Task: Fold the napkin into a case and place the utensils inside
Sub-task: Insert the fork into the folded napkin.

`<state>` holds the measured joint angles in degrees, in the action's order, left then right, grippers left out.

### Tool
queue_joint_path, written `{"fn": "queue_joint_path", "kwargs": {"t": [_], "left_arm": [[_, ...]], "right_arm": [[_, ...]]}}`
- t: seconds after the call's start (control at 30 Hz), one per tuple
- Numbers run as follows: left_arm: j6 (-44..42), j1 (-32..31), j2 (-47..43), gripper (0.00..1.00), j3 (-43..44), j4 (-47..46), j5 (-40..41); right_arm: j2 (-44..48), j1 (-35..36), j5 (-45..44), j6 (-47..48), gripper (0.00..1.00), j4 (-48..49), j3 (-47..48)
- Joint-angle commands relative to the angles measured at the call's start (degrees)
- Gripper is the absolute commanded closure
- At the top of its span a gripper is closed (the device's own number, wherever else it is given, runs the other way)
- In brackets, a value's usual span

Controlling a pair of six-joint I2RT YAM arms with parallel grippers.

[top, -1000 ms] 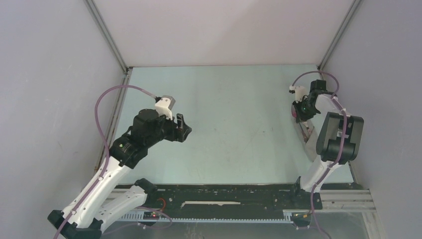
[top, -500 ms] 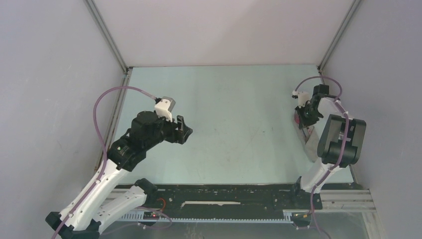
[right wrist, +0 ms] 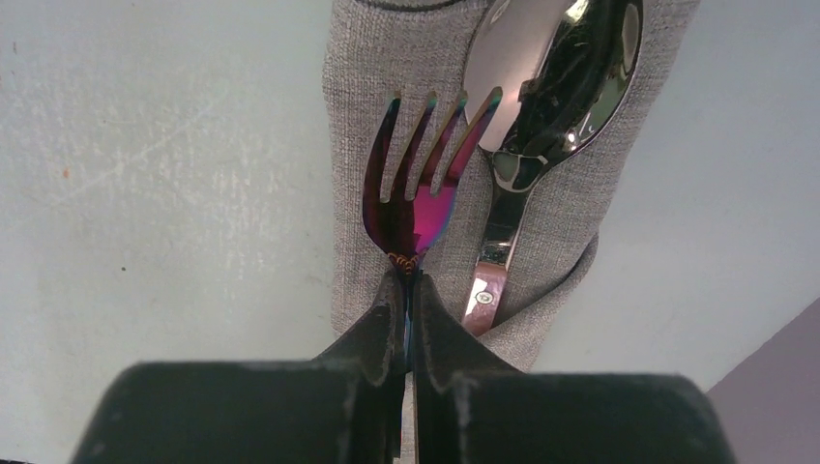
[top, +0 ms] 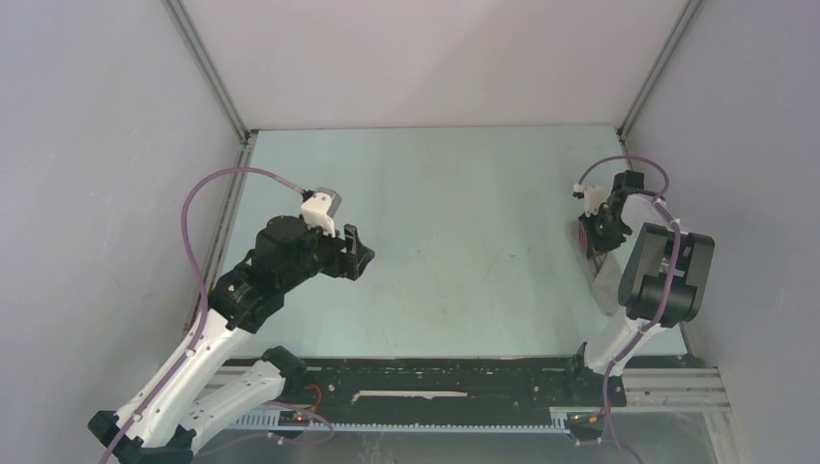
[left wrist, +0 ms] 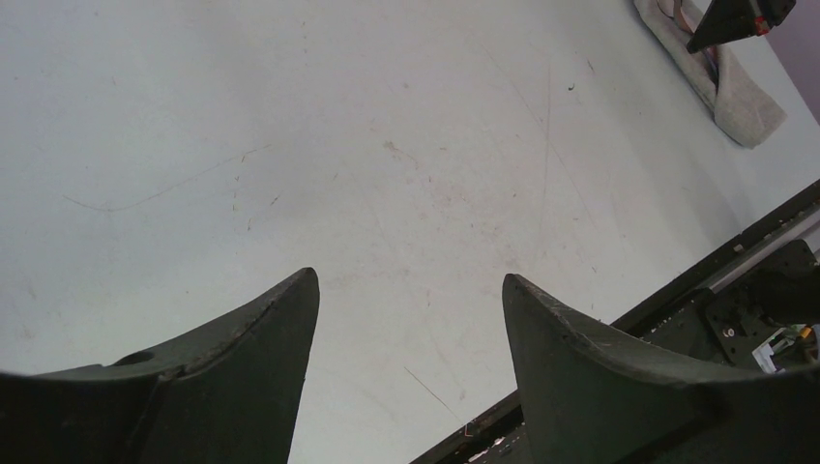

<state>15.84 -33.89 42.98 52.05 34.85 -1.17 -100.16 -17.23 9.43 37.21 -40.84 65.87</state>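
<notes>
- The table (top: 435,242) is pale and scuffed.
- The left gripper (left wrist: 406,280) hovers over its left half, fingers wide apart and holding nothing.
- The right gripper (right wrist: 406,290), at the right edge, is clamped on the fork (right wrist: 416,208) at its neck.
- The napkin (right wrist: 358,145) lies folded narrow along the right edge.
- The spoon (right wrist: 541,77) rests on the napkin just beside the fork, handle tucked under a fold.
- The fork's tines are over the napkin.

Bright, flat and diffuse from overhead, casting hardly any shade on the pale table (top: 454,193). Bends a little at the edges of the left wrist view, softening the dark fingers (left wrist: 242,387) of the left gripper (left wrist: 408,275) yet leaving the scratched surface sharp. Throws white glare and dark reflections across the spoon (right wrist: 551,77) bowl, tints the fork (right wrist: 416,193) magenta to purple, perhaps by reflection. Blurs the right gripper (right wrist: 407,282) close to the lens; renders the case (right wrist: 367,145) weave crisply.
</notes>
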Motion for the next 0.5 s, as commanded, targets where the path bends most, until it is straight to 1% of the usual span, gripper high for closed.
{"fn": "queue_joint_path", "kwargs": {"t": [0.0,0.37,0.47], "left_arm": [[-1.7,-0.6,-0.7,0.23,-0.6,-1.8,1.0],[-1.7,-0.6,-0.7,0.23,-0.8,-1.6,1.0],[-1.8,-0.7,-0.6,0.23,-0.8,-1.6,1.0]], "right_arm": [[1.7,-0.5,-1.6,1.0,1.0,0.2,-1.3],[-1.3,-0.4,-2.4,0.4,1.0,2.4,-1.2],[-1.8,-0.3,-2.1,0.1,0.93,2.9,-1.3]]}}
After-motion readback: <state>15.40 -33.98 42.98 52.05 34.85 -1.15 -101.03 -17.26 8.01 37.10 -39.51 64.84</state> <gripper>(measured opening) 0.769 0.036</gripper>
